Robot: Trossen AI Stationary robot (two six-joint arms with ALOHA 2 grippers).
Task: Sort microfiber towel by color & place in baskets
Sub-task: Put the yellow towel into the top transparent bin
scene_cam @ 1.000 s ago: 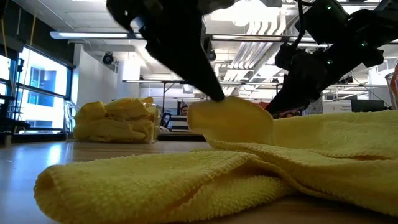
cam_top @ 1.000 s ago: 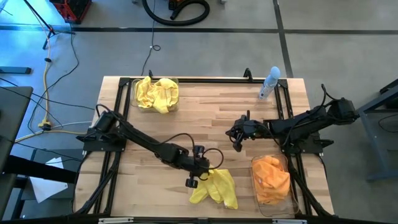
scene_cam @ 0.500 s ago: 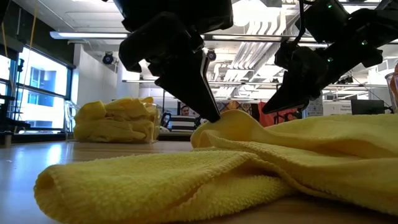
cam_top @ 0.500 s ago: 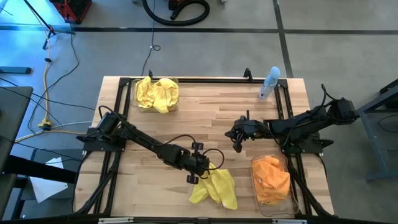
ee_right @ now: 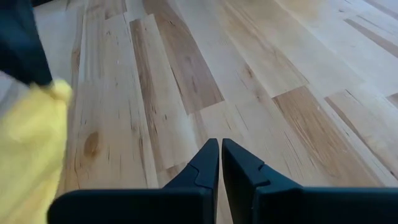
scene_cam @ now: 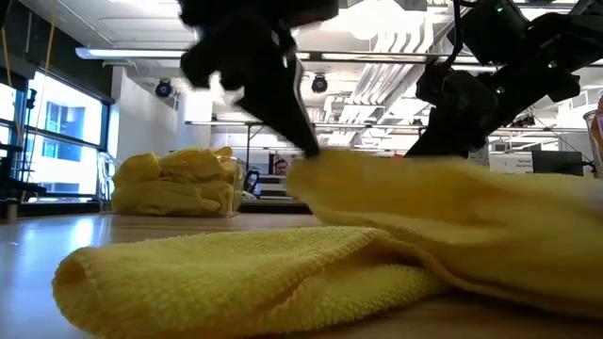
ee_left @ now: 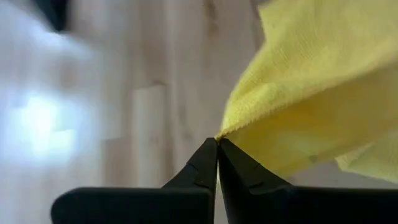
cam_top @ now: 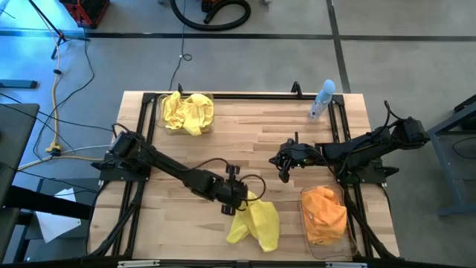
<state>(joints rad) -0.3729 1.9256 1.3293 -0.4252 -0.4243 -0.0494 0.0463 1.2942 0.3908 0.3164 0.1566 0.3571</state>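
Your left gripper (ee_left: 217, 144) fingers pinch yellow towel (cam_top: 256, 223) corner, ready for lifting to yellow basket (cam_top: 186, 112). Right gripper (ee_right: 221, 144) fingers closed, empty, waiting.

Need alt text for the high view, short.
Overhead of a wooden table: the left gripper is shut on a yellow towel at the near edge. The right gripper hangs shut and empty mid-table. Far-left basket holds yellow towels, near-right basket orange.
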